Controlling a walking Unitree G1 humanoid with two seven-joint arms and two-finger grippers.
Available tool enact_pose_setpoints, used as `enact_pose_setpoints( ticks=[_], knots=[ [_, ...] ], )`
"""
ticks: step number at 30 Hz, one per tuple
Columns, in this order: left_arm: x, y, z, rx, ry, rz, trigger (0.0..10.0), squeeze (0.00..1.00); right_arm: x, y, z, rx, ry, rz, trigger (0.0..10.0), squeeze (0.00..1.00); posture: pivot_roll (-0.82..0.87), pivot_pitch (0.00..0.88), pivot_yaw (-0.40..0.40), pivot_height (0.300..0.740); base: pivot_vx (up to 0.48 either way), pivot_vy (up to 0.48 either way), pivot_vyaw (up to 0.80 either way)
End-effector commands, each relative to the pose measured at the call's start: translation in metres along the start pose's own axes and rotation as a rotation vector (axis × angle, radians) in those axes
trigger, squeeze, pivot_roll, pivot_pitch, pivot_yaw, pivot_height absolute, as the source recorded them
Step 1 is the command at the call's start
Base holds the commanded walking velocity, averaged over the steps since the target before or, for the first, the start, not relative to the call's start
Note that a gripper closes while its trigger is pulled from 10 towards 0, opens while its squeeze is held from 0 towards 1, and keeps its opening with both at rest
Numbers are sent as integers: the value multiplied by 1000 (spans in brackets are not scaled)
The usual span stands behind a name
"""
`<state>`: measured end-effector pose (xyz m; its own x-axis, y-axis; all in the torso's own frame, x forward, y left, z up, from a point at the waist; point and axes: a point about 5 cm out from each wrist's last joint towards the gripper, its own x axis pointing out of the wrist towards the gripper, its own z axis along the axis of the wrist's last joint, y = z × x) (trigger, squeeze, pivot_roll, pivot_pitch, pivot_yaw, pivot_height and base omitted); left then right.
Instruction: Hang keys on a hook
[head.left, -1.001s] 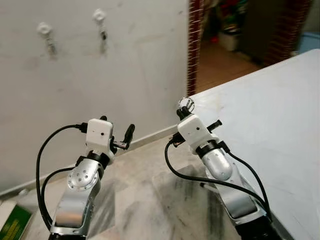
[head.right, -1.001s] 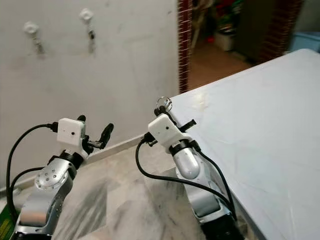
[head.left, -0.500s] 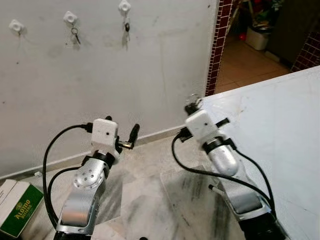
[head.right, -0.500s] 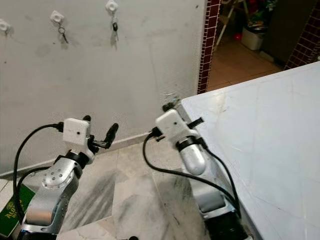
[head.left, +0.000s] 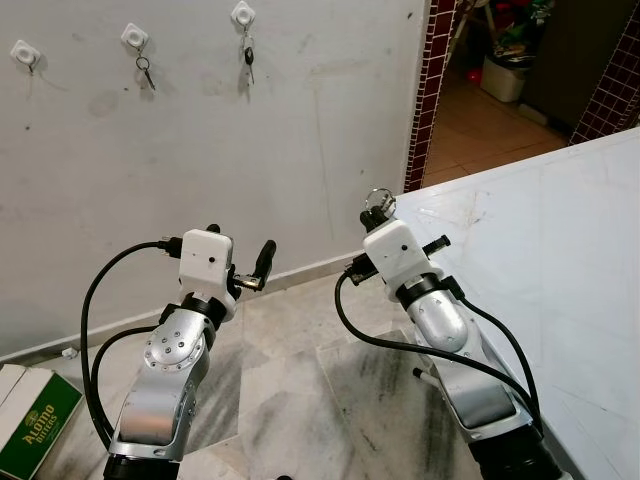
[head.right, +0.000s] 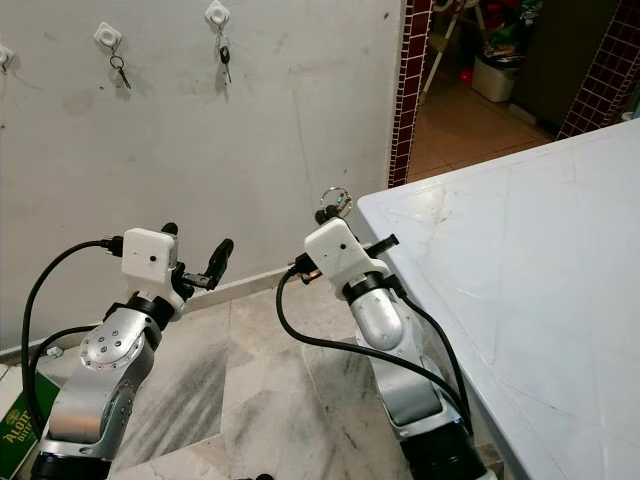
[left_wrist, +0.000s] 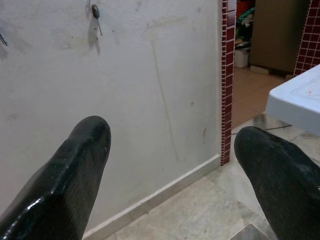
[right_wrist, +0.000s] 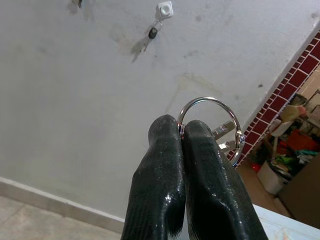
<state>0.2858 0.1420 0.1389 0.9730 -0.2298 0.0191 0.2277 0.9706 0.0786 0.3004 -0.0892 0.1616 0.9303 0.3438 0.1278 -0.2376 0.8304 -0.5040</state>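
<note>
The right gripper (right_wrist: 181, 131) had its two black fingers pressed together on the rim of a thin silver key ring (right_wrist: 210, 123), so that the ring stood up past the fingertips with its open loop facing the wall and a small metal key blade (right_wrist: 221, 133) just showing behind it. In the head views the ring (head.left: 376, 199) sat at the top of the raised right arm, beside the corner of the white table (head.left: 560, 280). The white plastic wall hooks lay up and to the robot's left of the ring, well apart from it: one bare hook (head.left: 24, 52) at the far left, a second hook (head.left: 134, 36) carrying a small dark key, and a third hook (head.left: 242, 13) also carrying a key. The bare hook was the likely target, which called for a long reach up and leftward, or a step closer. The left gripper (head.left: 237, 262) was held low with fingers spread and nothing between them, nearer the hooks yet carrying nothing.
</note>
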Motion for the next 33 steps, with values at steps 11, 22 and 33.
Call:
enact_pose_setpoints(
  ticks=[11,22,33],
  knots=[
    [-1,4,-2,13,14,11,10000,0,3,3,3,9,-4,13,10000,0,-34,52,77,740,0,0,0],
    [-1,4,-2,13,14,11,10000,0,3,3,3,9,-4,13,10000,0,-34,52,77,740,0,0,0],
    [-1,4,-2,13,14,11,10000,0,3,3,3,9,-4,13,10000,0,-34,52,77,740,0,0,0]
  ],
)
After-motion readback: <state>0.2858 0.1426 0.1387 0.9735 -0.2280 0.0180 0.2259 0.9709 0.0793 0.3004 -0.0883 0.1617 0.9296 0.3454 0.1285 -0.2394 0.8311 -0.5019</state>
